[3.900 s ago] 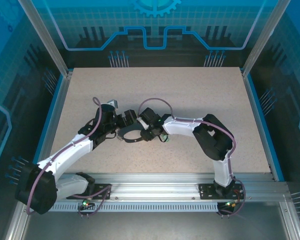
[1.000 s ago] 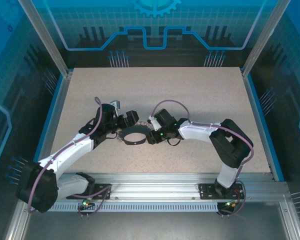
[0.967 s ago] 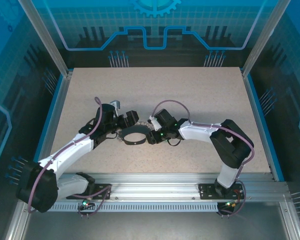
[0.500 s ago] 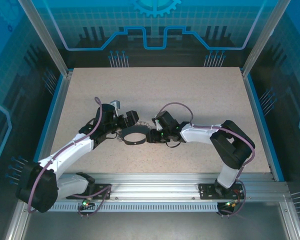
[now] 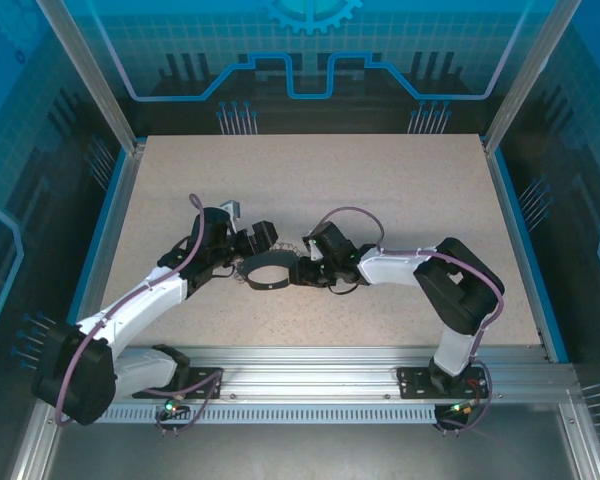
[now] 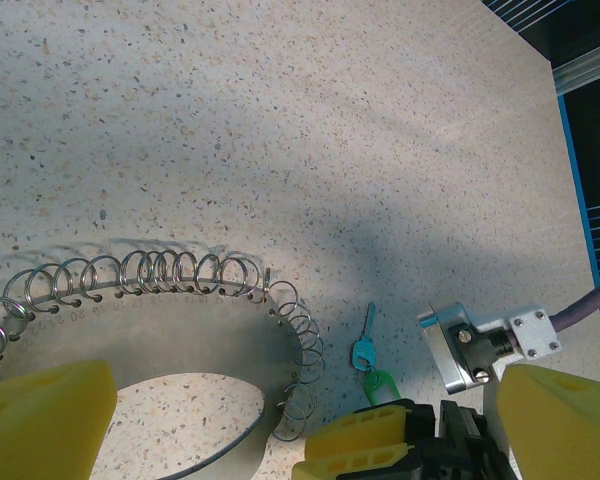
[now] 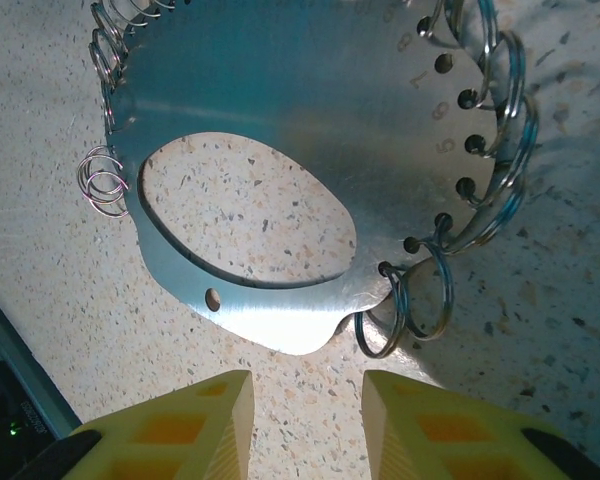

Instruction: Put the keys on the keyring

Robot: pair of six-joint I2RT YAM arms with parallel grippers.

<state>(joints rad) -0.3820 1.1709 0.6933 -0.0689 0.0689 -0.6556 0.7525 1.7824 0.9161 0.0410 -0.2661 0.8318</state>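
right gripper (image 7: 306, 395) nearer, at keyring (image 7: 280, 90) (jaws apart)

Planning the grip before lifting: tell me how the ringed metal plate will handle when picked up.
The keyring plate looks like flat sheet metal, so probably stiff rather than floppy. Its shiny face may slip in a grip. The split rings sit loose in their holes, so they would likely swing.

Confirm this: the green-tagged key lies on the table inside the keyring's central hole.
Wrong in one respect: the key lies on the table outside the keyring, just beyond its fringed edge, not in the central hole. The left wrist view shows it.
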